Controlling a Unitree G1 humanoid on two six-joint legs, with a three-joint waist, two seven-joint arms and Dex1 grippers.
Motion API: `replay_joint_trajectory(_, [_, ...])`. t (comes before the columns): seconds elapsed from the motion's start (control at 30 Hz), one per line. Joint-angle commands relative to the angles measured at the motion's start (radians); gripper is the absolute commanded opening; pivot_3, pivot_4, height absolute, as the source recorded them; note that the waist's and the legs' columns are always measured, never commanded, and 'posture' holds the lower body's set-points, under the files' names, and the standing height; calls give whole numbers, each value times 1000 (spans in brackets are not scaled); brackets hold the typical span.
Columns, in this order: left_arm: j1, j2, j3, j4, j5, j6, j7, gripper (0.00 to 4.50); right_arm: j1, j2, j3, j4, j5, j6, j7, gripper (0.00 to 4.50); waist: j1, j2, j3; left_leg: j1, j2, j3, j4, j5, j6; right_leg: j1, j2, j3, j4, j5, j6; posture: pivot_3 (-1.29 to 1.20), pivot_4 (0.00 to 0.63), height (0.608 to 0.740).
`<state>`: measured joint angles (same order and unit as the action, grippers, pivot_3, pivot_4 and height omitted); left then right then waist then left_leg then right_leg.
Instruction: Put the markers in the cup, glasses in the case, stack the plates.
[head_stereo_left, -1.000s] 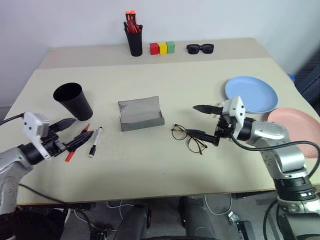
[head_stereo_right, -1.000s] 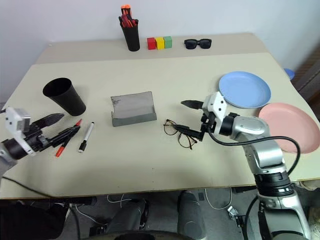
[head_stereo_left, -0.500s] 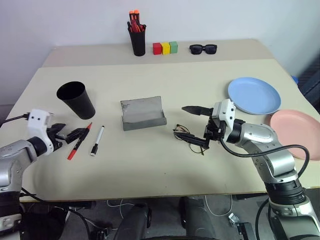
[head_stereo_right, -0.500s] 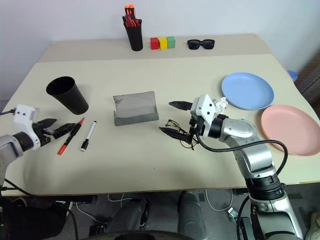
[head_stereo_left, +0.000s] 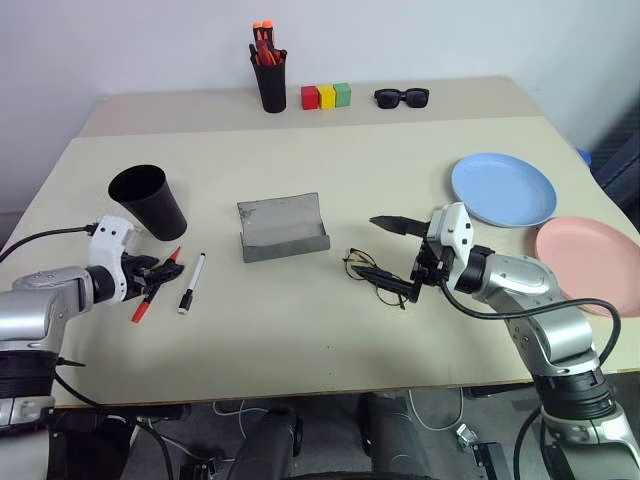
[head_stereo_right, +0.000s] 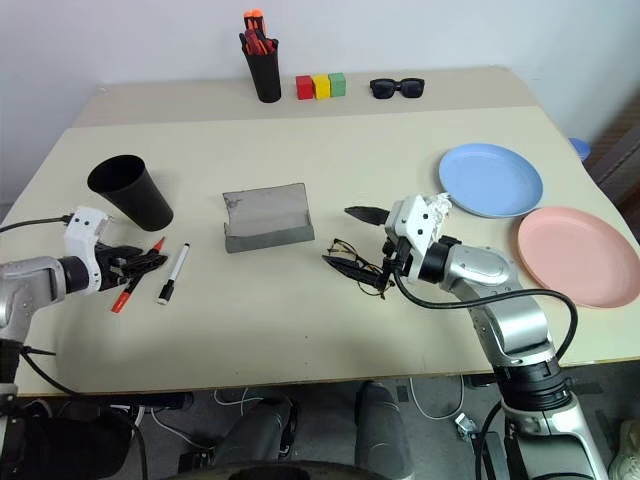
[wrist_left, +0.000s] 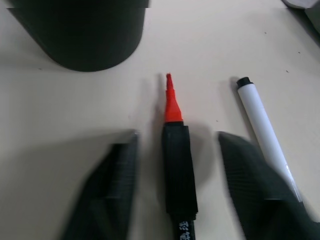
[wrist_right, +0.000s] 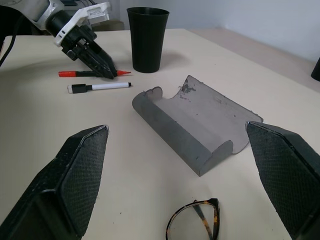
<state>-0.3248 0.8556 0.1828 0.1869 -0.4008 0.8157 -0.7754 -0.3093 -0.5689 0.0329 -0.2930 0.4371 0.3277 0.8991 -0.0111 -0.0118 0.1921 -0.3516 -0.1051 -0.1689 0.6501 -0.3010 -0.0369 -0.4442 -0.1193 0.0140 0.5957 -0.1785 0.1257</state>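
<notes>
Left gripper (wrist_left: 176, 165): fingers astride red marker (wrist_left: 176, 150) lying on table (head_stereo_left: 320, 330), gap visible, not clamped | right gripper (head_stereo_left: 392, 257): spread wide above glasses (head_stereo_left: 375, 277) | case (head_stereo_left: 282, 228) open, ready | cup (head_stereo_left: 148, 201) beside markers.

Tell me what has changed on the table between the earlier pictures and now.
The left gripper came down over the red marker and its fingers narrowed around it, without closing on it yet. The right gripper hovers open above the glasses as before. The white marker, cup, case and plates have not moved.
</notes>
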Motion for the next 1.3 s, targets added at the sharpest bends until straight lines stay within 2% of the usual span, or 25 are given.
replay_joint_trajectory(0.03, [17, 23, -30, -22, 1, 42, -40, 845, -7, 2, -13, -45, 4, -17, -8, 4500, 0, 0, 0, 0, 0, 0, 0, 0, 0, 0, 0, 0, 0, 0, 0, 0, 150, 740])
replay_joint_trajectory(0.07, [20, 26, -28, -27, -2, 50, -42, 283, -8, 1, -14, -42, 2, -20, -9, 4500, 0, 0, 0, 0, 0, 0, 0, 0, 0, 0, 0, 0, 0, 0, 0, 0, 150, 740])
replay_joint_trajectory(0.1, [31, 39, -26, -40, -6, 51, -60, 32, -8, 1, -13, -39, 0, -23, -9, 4500, 0, 0, 0, 0, 0, 0, 0, 0, 0, 0, 0, 0, 0, 0, 0, 0, 150, 740])
replay_joint_trajectory(0.4, [73, 99, 107, -259, -107, -7, -183, 32, -12, -9, -21, -5, 0, -34, 8, 4500, -1, -1, 1, -1, 1, 0, 0, 0, 0, 0, 0, 0, 0, 0, 0, 0, 150, 740])
replay_joint_trajectory(0.5, [27, 27, 197, -322, -160, -110, -157, 32, -25, -5, -18, 12, -7, -43, 13, 4500, 0, -1, 1, -1, 2, 0, 0, 0, 0, -1, 0, 1, 0, 0, 0, 0, 150, 740])
replay_joint_trajectory(0.6, [-73, -70, 225, -314, -137, -273, -72, 32, -35, 1, -11, 23, -9, -47, 17, 4500, 5, -1, 1, -1, 2, -1, 1, 1, -1, 0, 0, 0, 0, 0, 0, 0, 150, 740])
replay_joint_trajectory(0.77, [-231, -165, 221, -144, -25, -531, 73, 32, -55, 10, -3, 37, -11, -50, 19, 4500, 0, -1, 0, -1, 0, 1, 1, 1, -2, 0, 0, 0, -1, 2, -1, 0, 150, 740])
replay_joint_trajectory(1.0, [-468, -211, 240, 237, 67, -880, 226, 32, -65, 14, -2, 43, -15, -47, 21, 4500, 2, -1, 0, -2, 0, 1, 2, 1, -2, 0, 1, 0, -2, 3, -1, 0, 150, 740])
replay_joint_trajectory(1.17, [-489, -237, 240, 409, 82, -1059, 239, 32, -66, 13, -8, 30, -14, -37, 10, 4500, -1, -1, 0, -2, -1, 2, 2, 1, -2, 0, 0, 1, -3, 4, 1, 0, 150, 740])
replay_joint_trajectory(1.3, [-477, -257, 241, 497, 84, -1125, 245, 32, -65, 8, -12, 20, -13, -34, 1, 4500, 0, -2, 0, -2, -1, 1, 3, 1, -2, 0, 0, 0, -2, 4, 1, 0, 150, 740])
